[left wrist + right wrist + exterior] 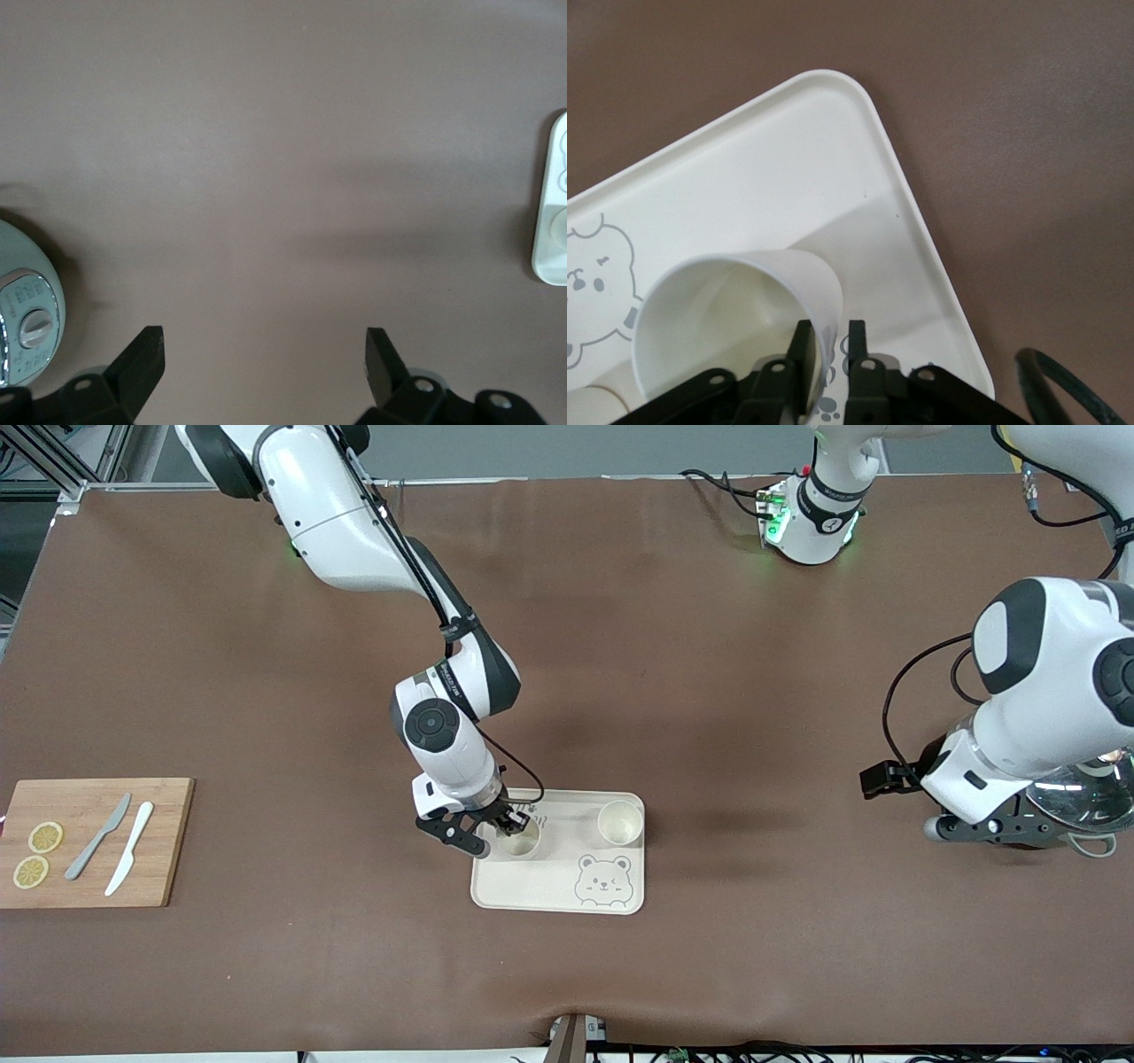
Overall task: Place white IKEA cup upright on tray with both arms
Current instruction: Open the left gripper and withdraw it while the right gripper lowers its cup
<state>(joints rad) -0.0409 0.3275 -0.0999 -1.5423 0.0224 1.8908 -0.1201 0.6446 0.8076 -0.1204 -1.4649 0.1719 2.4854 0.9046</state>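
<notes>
1. White plastic, the cup (518,841) under the right gripper (507,821) stands upright on the tray (540,893), at the corner toward the right arm's end of the table and farther from the front camera than the drawn bear face (602,880).
2. A second white cup (619,821) stands upright on the same tray, toward the left arm's end and well apart from the first.
3. The right wrist view shows the right gripper's two fingers (803,354) straddling the cup's rim (735,292), one inside the wall and one outside, with only a narrow gap between them. They are opening to let go of the wall.
4. Step in hand, as judged: release of the cup. Spread the fingers fully before any lift, so the rim does not drag and tip the cup.
5. Withdraw straight up; a sideways move risks knocking the cup toward the tray's raised edge.
6. The left gripper (264,363) moves with its fingers spread wide over bare table near a glass-lidded appliance (1085,797), holding nothing.
7. A wooden cutting board (89,841) with knives and lemon slices lies well apart.
</notes>
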